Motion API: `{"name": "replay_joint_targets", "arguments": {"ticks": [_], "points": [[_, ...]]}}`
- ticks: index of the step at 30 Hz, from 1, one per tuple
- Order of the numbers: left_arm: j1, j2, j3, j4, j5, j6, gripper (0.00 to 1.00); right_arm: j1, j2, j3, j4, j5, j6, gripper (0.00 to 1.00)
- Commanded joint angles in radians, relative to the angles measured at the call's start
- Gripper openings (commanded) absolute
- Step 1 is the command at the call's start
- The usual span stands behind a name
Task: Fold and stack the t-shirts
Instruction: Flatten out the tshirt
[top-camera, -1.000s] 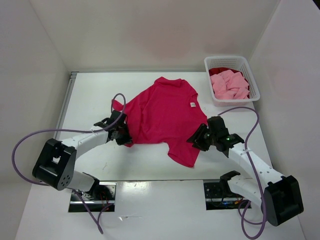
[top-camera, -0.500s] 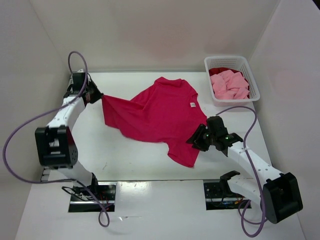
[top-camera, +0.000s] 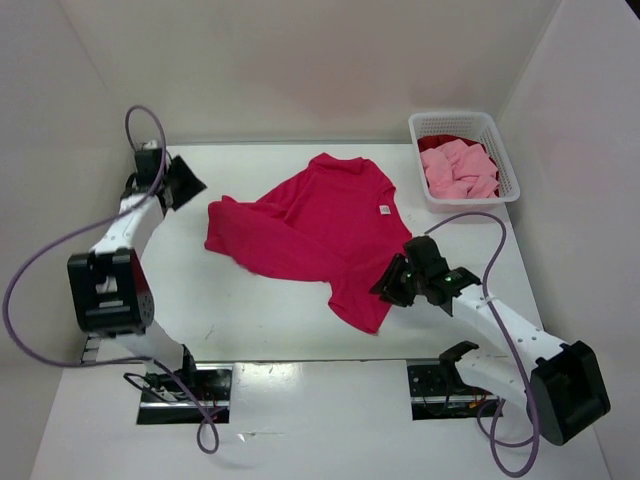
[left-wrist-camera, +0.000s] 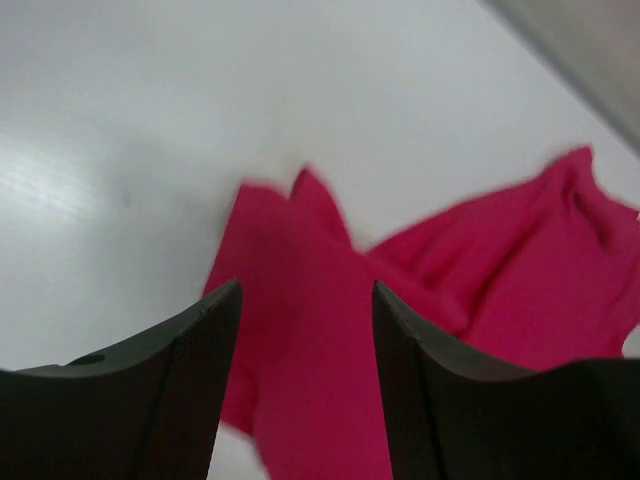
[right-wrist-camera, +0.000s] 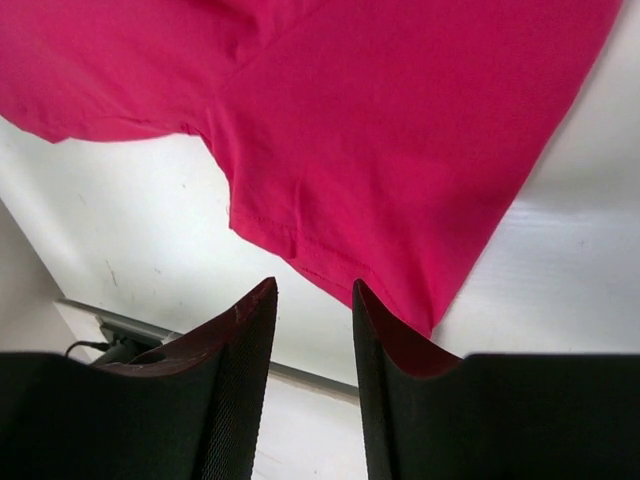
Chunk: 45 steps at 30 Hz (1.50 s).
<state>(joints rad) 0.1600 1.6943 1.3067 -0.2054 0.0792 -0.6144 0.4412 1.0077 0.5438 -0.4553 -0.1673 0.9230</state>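
The crimson-magenta t-shirt (top-camera: 315, 232) lies spread and rumpled across the middle of the table, its left sleeve (top-camera: 222, 222) stretched out leftward. My left gripper (top-camera: 190, 184) hovers open at the far left, apart from that sleeve; in its wrist view the shirt (left-wrist-camera: 330, 330) lies beyond the empty gap of the gripper (left-wrist-camera: 305, 290). My right gripper (top-camera: 386, 290) stands open at the shirt's lower right corner; its wrist view shows the hem (right-wrist-camera: 330, 255) just past the gripper (right-wrist-camera: 313, 290), with bare table between the fingers. The light pink t-shirt (top-camera: 460, 171) and the dark red one (top-camera: 441, 143) lie in the basket.
The white lattice basket (top-camera: 508, 165) stands at the back right corner. White walls close in the table on the left, back and right. A purple cable (top-camera: 135, 130) loops above the left arm. Both arm bases sit at the near edge.
My left gripper swung from the shirt's near-left edge to the far left, dragging the sleeve out, then opened and let it go. The right gripper shifted slightly left and narrowed a little.
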Motion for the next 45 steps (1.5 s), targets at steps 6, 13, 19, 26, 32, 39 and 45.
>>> {"name": "replay_joint_targets", "arguments": {"ticks": [6,13,19,26,32,39,45], "points": [[-0.022,-0.211,-0.428,0.043,0.017,-0.053,0.64,0.148,-0.007,-0.028,-0.094,0.116,0.158,0.41],[-0.022,-0.076,-0.403,0.084,0.025,-0.117,0.70,0.225,-0.047,-0.048,-0.215,0.193,0.316,0.49],[-0.022,0.043,-0.338,0.141,0.065,-0.136,0.80,0.289,-0.017,-0.082,-0.269,0.157,0.451,0.49],[-0.022,0.134,-0.277,0.175,0.125,-0.174,0.29,0.321,-0.002,-0.102,-0.269,0.160,0.550,0.50],[-0.022,0.111,-0.247,0.164,0.125,-0.174,0.16,0.321,0.195,-0.058,-0.117,0.173,0.513,0.50],[-0.022,0.068,-0.267,0.164,0.114,-0.174,0.11,0.310,0.091,-0.025,-0.169,0.230,0.504,0.56],[-0.022,0.068,-0.276,0.164,0.134,-0.174,0.08,0.277,0.045,-0.093,-0.178,0.198,0.522,0.58]]}}
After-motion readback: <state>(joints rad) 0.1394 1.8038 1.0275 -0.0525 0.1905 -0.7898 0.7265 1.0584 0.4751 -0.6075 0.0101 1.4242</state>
